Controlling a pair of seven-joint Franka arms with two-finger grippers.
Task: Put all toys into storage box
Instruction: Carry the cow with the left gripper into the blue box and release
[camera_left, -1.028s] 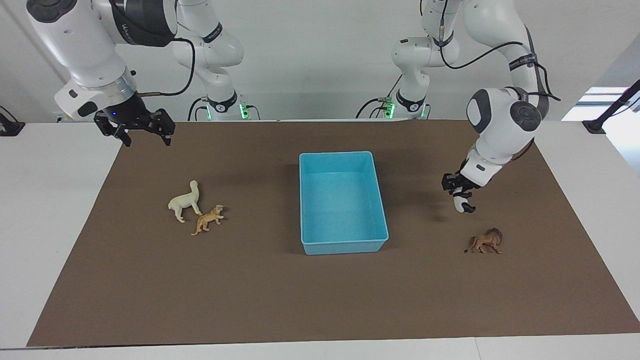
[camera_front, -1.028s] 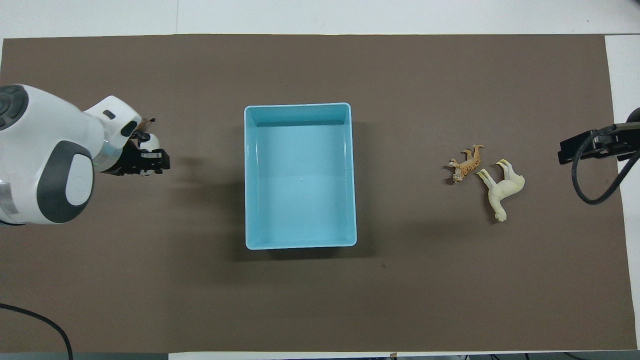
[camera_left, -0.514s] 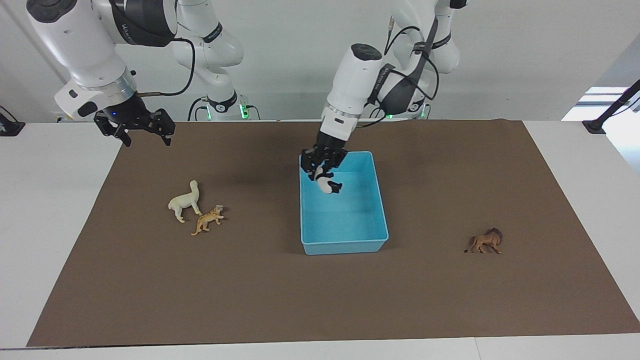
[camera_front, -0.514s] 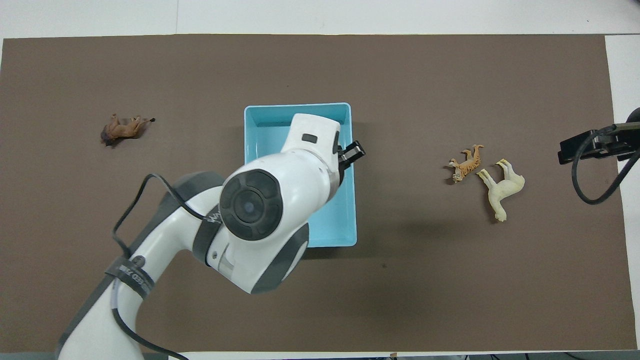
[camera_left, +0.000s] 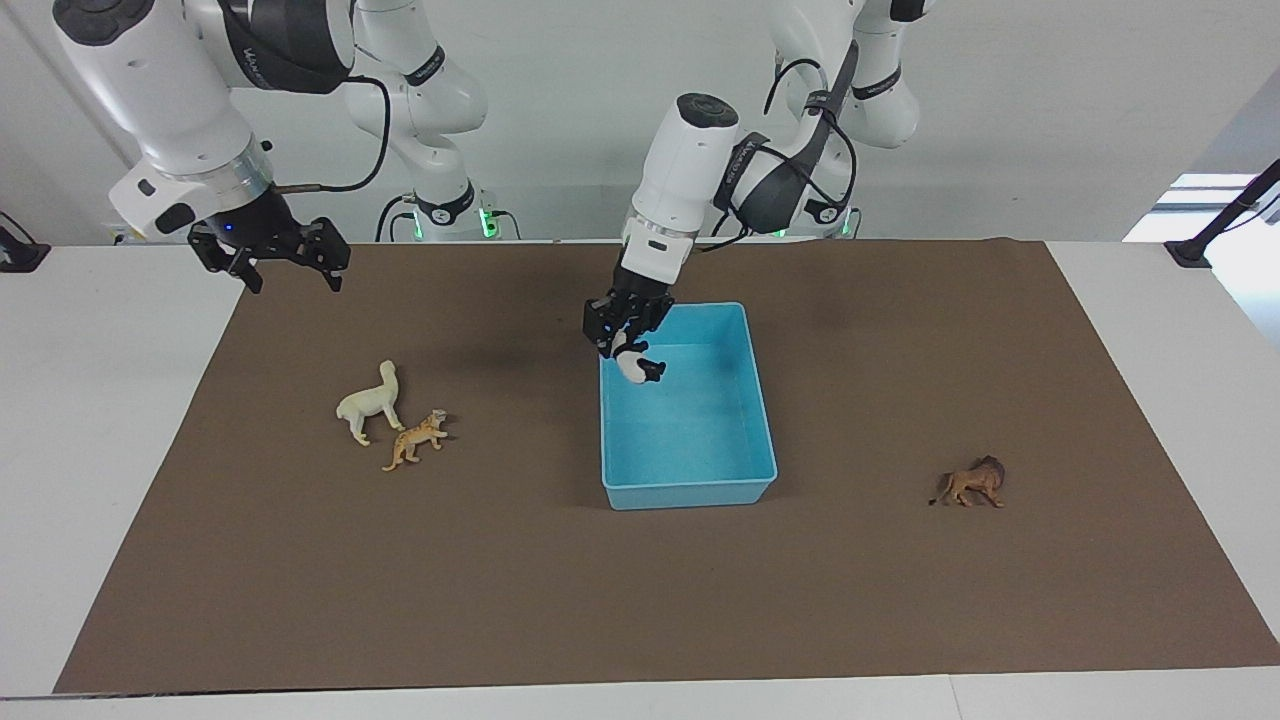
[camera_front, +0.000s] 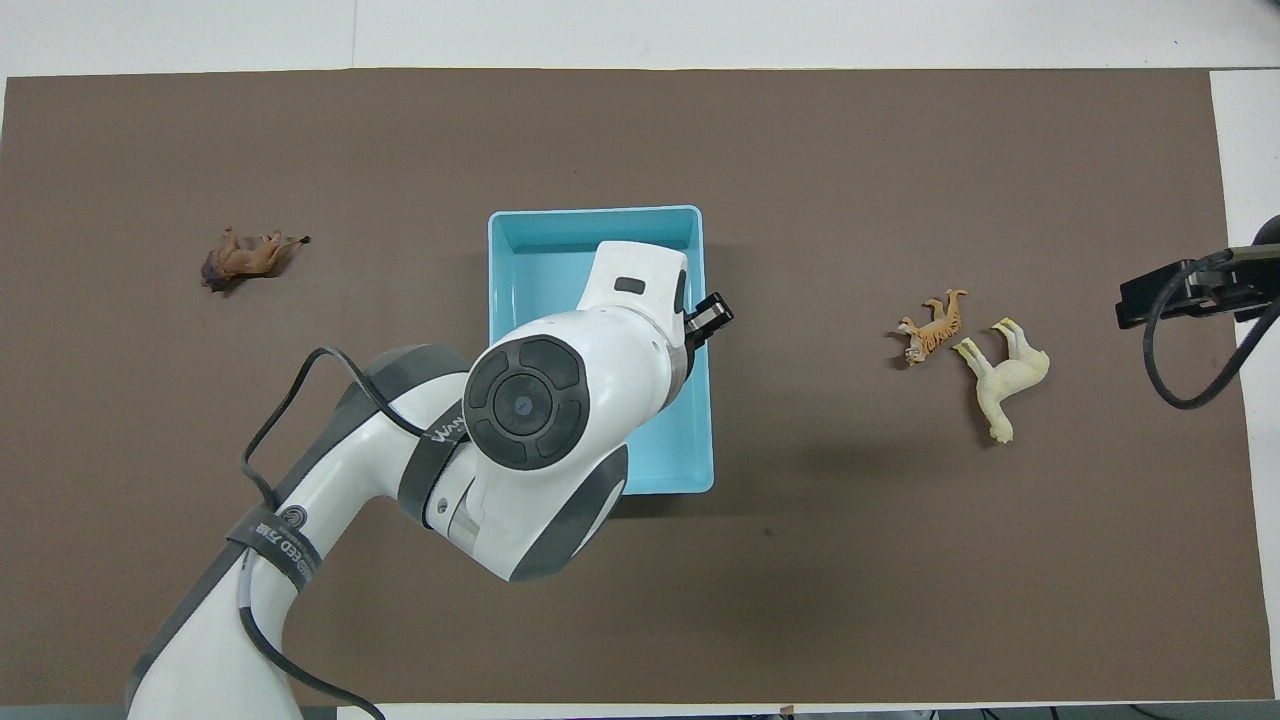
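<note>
The storage box (camera_left: 688, 410) is a light, even blue, inside and out. The panda (camera_left: 634, 366) is black and white. The llama (camera_left: 370, 403) is plain cream, with yellowish feet in the overhead view. The cat (camera_left: 416, 439) is orange with dark stripes. The lion (camera_left: 971, 483) is brown, darker at the mane. The mat (camera_left: 500, 580) is flat dull brown, the table (camera_left: 90, 400) white. Both arms are white with dark grey joints and black grippers.

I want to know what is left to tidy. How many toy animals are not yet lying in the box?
4. The llama and striped cat lie together toward the right arm's end, the lion toward the left arm's end, the panda hangs from the left end effector over the box.
</note>
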